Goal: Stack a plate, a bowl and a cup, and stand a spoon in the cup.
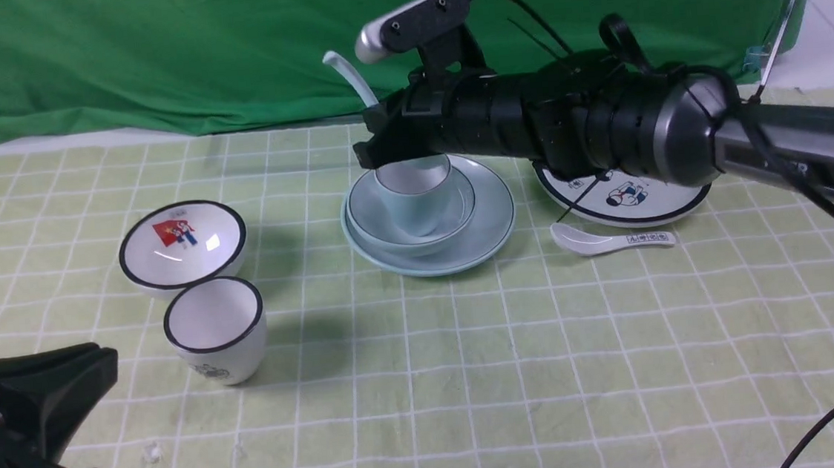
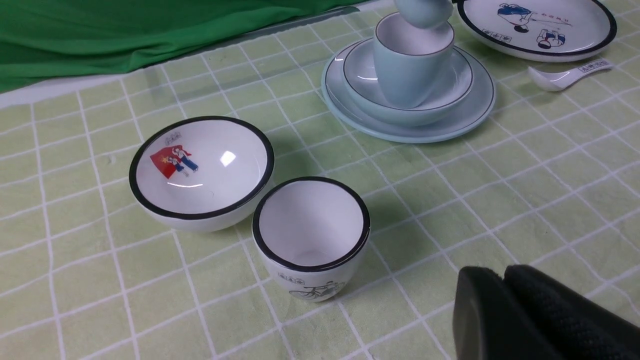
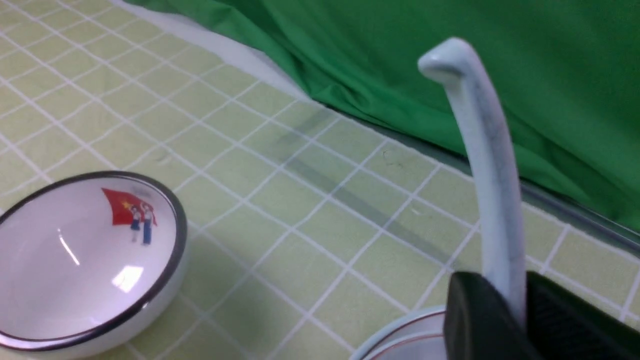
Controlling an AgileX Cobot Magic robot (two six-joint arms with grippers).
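Clamping glossy white ceramic spoon (image 1: 346,74) in right gripper (image 1: 377,123) jaws over pale blue cup (image 1: 414,198), with left gripper (image 2: 504,280) jaws pressed together, near left.

pale blue plate (image 1: 496,222), bowl (image 1: 374,226), cup (image 1: 415,206) stacked | white spoon (image 1: 349,77) upright over cup

Two each — plate (image 1: 494,222), cartoon plate (image 1: 653,204); bowl (image 1: 365,216), pictured bowl (image 1: 182,241); cup (image 1: 414,198), black-rimmed cup (image 1: 214,328); spoon (image 1: 348,72), printed spoon (image 1: 611,239).

No lettering anywhere is clear enough to read.
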